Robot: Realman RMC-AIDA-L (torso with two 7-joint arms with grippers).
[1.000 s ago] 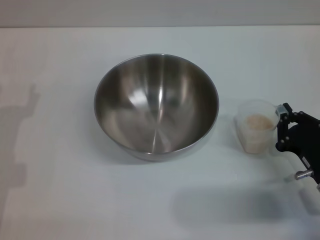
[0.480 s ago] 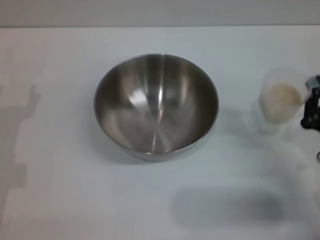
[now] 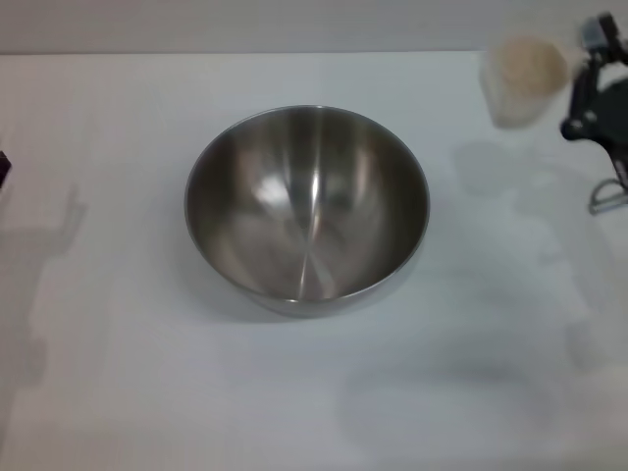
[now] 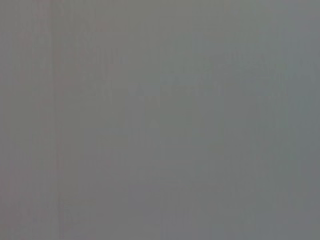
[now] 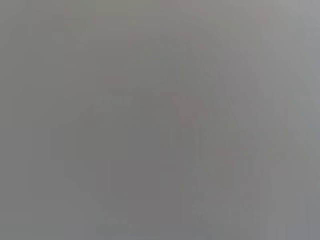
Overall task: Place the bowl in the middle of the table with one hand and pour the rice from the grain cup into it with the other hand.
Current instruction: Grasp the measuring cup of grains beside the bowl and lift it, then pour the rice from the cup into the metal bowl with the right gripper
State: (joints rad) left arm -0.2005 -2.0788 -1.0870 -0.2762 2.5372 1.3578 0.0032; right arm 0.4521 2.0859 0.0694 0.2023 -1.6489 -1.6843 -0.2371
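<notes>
The steel bowl (image 3: 307,204) stands upright and empty in the middle of the white table (image 3: 128,392). Up at the far right, the grain cup (image 3: 523,83) hangs above the table, roughly upright, with pale rice (image 3: 531,59) filling its top. My right gripper (image 3: 581,78) is shut on the cup's right side, well right of the bowl and beyond it. Only a dark sliver of my left arm (image 3: 3,167) shows at the left edge. Both wrist views show a flat grey blur.
The table's far edge (image 3: 294,52) runs along the top of the head view, against a grey wall. Arm shadows lie on the table at the left and lower right. A metal part (image 3: 606,199) of the right arm hangs at the right edge.
My right gripper has lifted the grain cup off the table beside the bowl and carried it up toward the far right. The bowl has not moved. The left arm's sliver appeared at the left edge.
</notes>
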